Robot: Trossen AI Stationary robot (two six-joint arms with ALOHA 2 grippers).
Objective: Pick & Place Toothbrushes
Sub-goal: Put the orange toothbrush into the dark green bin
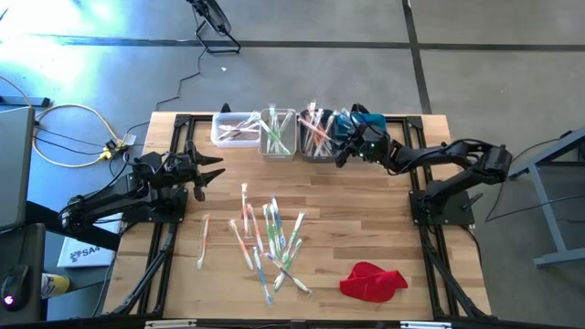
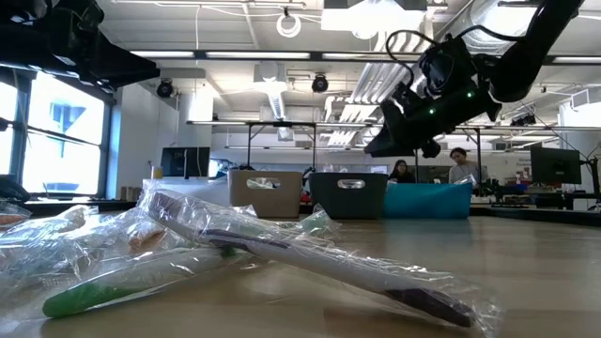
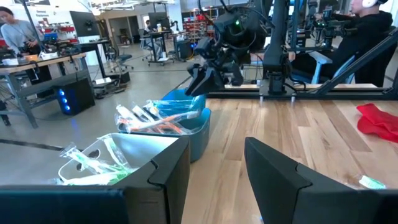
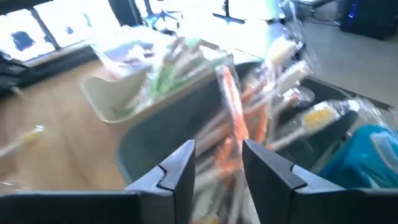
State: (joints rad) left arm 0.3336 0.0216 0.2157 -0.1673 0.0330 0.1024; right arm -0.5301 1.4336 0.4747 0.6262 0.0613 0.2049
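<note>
A: Where is the right arm?

B: In the high view it stretches from the right edge toward the upper middle of the frame, its right end effector (image 1: 345,151) poised over the grey bin (image 1: 315,146) in the row of bins along the top edge of the tabletop (image 1: 384,228). Its wrist view shows the two dark fingers (image 4: 180,165) parted, with an orange-handled toothbrush (image 4: 233,124) standing in the gap above that bin; I cannot tell whether they touch it.

A: And the left arm?

B: It waits at the left side of the frame, its left end effector (image 1: 212,170) pointing toward the centre, fingers apart and holding nothing.

A: Where are the toothbrushes?

B: A loose scatter of wrapped toothbrushes (image 1: 270,239) lies in the lower middle of the wooden tabletop. More stand in the white bin (image 1: 233,130), the beige bin (image 1: 277,135) and the grey one. A blue bin (image 1: 364,123) sits at the row's right end.

A: Anything else?

B: A red cloth (image 1: 372,281) lies at lower right. The low view looks into an open workshop with ceiling lights, monitors and people seated behind the bins.
</note>
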